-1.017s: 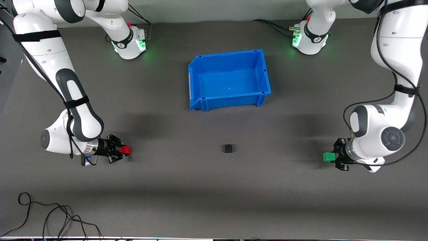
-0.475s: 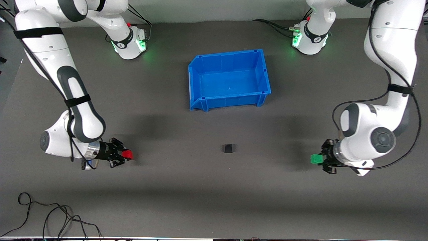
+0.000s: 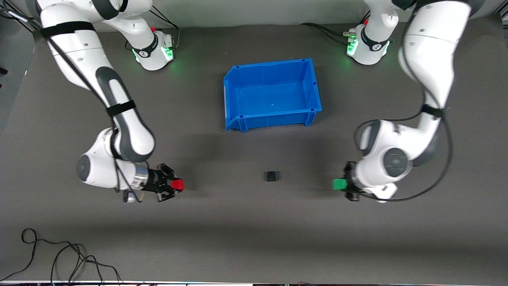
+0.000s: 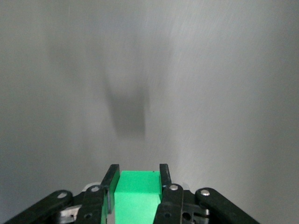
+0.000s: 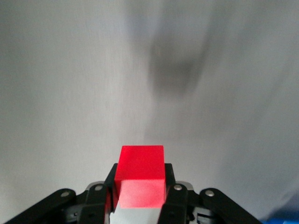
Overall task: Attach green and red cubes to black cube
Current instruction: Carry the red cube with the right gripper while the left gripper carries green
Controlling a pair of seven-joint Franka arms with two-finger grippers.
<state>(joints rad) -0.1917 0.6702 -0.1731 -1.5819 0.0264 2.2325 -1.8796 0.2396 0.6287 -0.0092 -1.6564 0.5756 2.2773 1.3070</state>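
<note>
Both arms are loaded and lined up. The black cube (image 3: 270,176) sits alone on the table (image 3: 238,238), just below centre of the front view and nearer the camera than the blue bin (image 3: 238,123), open on both flanks so a cube can come at it from each end.

The right gripper (image 3: 173,188), at lower left of the front view, has its fingers (image 5: 110,184) clamped on the red cube (image 3: 178,185). The cube juts past the fingertips toward the table, so its leading face is bare, presumably for the join. The right arm reaches down from its base at the top of the view, forearm slanting down the frame, wrist bent so the hand points mostly down at the table.

At lower right of the front view the left gripper (image 3: 344,184) does the same: its fingers (image 4: 111,182) pinch the green cube (image 3: 339,184), one on each side, front face exposed. The left arm drops from its base, elbow folded, hand pointing almost straight down at the table.

Both coloured cubes are well apart from the black one, roughly in line with it across the frame. Nothing is attached yet; the closing approach from both ends looks like the step in hand.
</note>
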